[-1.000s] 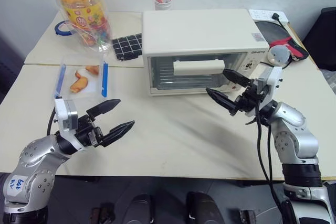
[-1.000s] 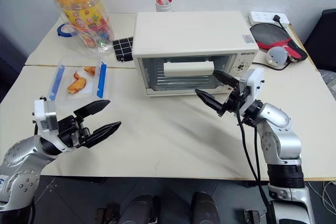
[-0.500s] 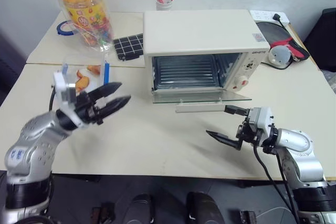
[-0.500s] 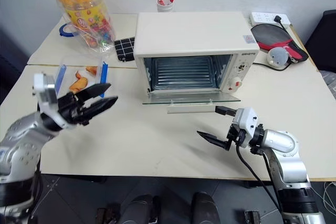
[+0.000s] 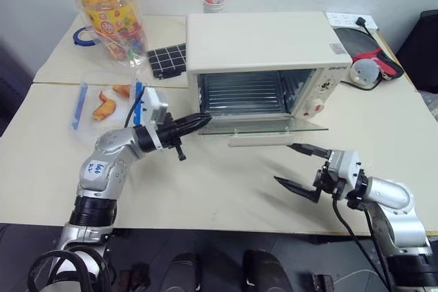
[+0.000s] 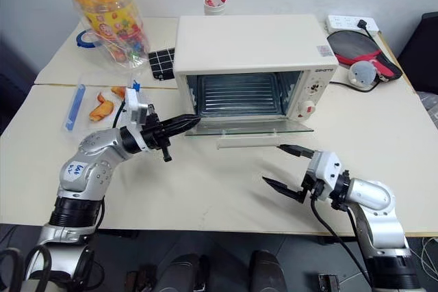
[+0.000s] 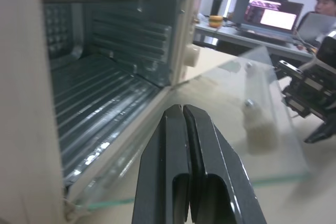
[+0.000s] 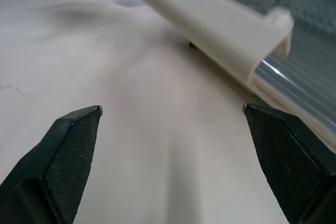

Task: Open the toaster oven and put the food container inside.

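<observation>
The cream-white toaster oven stands at mid-table with its glass door folded partly down and its white bar handle toward me; the wire rack shows inside. The food container, clear with blue clips and orange-brown pieces, lies on the table left of the oven, behind my left arm. My left gripper is shut and empty, its tips at the door's left front corner, pointing right across the door. My right gripper hangs open and empty near the table's front, below the handle.
A tall orange-lidded jar stands behind the container, beside a blue tape ring and a black gridded pad. A cup of pens is behind the oven. A power strip and a red paddle lie at back right.
The oven door has dropped to partly open. My right gripper drew back and down toward the table's front edge. My left gripper swung right to the door's corner and shut.
</observation>
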{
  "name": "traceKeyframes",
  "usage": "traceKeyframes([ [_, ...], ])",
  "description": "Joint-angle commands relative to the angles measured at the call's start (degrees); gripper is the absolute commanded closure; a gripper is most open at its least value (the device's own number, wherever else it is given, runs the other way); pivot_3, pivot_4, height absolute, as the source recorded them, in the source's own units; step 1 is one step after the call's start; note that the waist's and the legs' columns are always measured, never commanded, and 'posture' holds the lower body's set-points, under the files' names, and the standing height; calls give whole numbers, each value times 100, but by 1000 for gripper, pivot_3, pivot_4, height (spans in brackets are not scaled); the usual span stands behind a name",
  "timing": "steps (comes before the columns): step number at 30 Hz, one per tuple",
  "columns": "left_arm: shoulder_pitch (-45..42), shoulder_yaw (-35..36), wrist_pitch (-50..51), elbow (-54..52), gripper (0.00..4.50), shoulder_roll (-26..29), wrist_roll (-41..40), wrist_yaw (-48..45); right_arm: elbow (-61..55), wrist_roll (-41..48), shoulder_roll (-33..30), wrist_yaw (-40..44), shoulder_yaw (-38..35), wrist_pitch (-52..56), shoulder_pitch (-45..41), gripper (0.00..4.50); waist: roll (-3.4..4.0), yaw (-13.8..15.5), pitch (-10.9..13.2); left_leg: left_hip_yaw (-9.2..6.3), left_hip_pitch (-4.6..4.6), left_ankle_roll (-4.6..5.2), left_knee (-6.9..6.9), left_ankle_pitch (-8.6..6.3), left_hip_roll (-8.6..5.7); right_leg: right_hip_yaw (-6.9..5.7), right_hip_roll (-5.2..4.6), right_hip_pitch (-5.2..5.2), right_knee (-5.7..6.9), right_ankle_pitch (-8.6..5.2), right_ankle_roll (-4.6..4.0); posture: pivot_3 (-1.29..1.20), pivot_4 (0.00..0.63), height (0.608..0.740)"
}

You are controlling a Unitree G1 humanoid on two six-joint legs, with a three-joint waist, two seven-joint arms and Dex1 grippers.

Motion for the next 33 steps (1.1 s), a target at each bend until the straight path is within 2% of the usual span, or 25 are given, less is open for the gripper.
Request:
traceKeyframes([
  [1, 201, -258, -182, -109, 4455, 33, 277, -256, -253, 227, -51, -309, -790, -64, 814, 0, 0, 92, 0, -1, 0, 0, -4, 0, 0, -1, 0, 0, -4, 0, 0, 0, 150, 740],
  [7, 327, -505, -475, 73, 4455, 42, 882, -219, -355, 81, -57, -587, -1579, -327, 2029, 0, 1, 100, 0, 3, 2, 3, 10, -1, -2, 8, 0, 2, -4, 2, 2, 0, 150, 740],
  [12, 601, -458, -647, 60, 4455, -79, 1043, -43, -754, 620, -85, -721, -1958, -61, 2145, 0, 7, 31, -3, 15, 17, 2, -3, -2, 4, 26, 2, -1, -4, 2, 2, 0, 150, 740],
  [15, 1051, -118, -786, -328, 3953, -146, 789, 73, -1215, 832, -234, -743, -1761, 284, 1810, 0, 8, -33, -4, 14, 19, 0, -12, 0, 10, 26, 6, -1, 5, 2, 1, 0, 150, 740],
  [17, 1310, 147, -749, -629, 3361, -196, 495, 115, -1386, 831, -291, -753, -1625, 410, 1574, 0, 7, -35, -3, 12, 16, 0, -13, 0, 11, 25, 4, -2, 5, 2, 1, 0, 150, 740],
  [19, 1728, 668, -526, -1081, 2728, -169, 98, 384, -1521, 885, -337, -751, -1297, 580, 1052, 0, 7, -33, -3, 2, 11, -1, -8, 0, 12, 17, 2, -1, 3, 2, 1, 0, 150, 740],
  [20, 1999, 1054, -118, -1320, 2421, -99, 76, 916, -1554, 929, -332, -731, -1065, 690, 699, 0, 7, -40, -3, 1, 11, 0, -7, 0, 10, 18, -1, 0, 3, 2, 1, 0, 150, 740],
  [23, 2652, 1875, 138, -1912, 1540, -4, -205, 1451, -1459, 897, -291, -581, -582, 763, -2, 0, 8, -101, -4, 4, 16, 0, -11, -1, 11, 23, -5, 1, 2, 2, 1, 0, 150, 740],
  [28, 4222, 3632, 300, -2825, 7, -259, -888, 2208, -845, 821, -51, -32, 224, 654, -1035, 0, -4, -57, -4, -11, 4, 1, -17, -1, 9, 21, -11, 0, -13, 1, -1, 0, 150, 740],
  [33, 5447, 4542, 500, -3229, 7, -777, -1514, 2832, -386, 761, 226, 316, 562, 469, -1525, 0, -7, -2, -3, -19, 1, 22, 2, -13, -6, 21, -39, 16, -32, 2, 0, 0, 150, 740],
])
